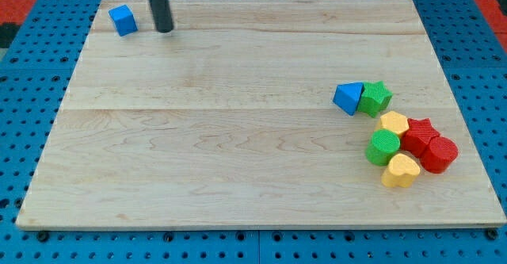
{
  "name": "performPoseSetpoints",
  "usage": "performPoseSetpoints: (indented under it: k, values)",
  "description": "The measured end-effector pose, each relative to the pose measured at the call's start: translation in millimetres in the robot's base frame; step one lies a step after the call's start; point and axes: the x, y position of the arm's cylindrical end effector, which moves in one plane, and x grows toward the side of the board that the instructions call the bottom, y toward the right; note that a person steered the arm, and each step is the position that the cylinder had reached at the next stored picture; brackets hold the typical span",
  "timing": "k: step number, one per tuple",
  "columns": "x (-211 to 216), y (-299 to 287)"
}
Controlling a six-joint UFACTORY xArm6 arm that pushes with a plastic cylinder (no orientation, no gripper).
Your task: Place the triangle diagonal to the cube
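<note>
one upright rod, no pincer showing, my tip (165,30) just right of the blue cube (123,20).

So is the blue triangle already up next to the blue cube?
No: the blue triangle sits at the view's right, touching the green star, far from the blue cube by my tip at top left.

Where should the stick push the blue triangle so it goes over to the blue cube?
There's nothing to grab with, only pushing. My tip sits right of the blue cube. Probably push the blue triangle from its lower right, though the green star touches that side.
</note>
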Motion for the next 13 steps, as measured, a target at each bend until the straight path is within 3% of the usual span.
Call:
performPoseSetpoints:
  k: [1,2,3,5,6,7,8,9,10,13]
  values:
    - [2.7,-48.1]
    - [-12.8,-60.0]
    - [-14.1,-29.3]
    - [-10.2,186.3]
    - [19.7,314.2]
    - [92.0,349.0]
    - [119.8,395.0]
    - [150.3,377.0]
    - [156.5,310.7]
    - [143.2,133.9]
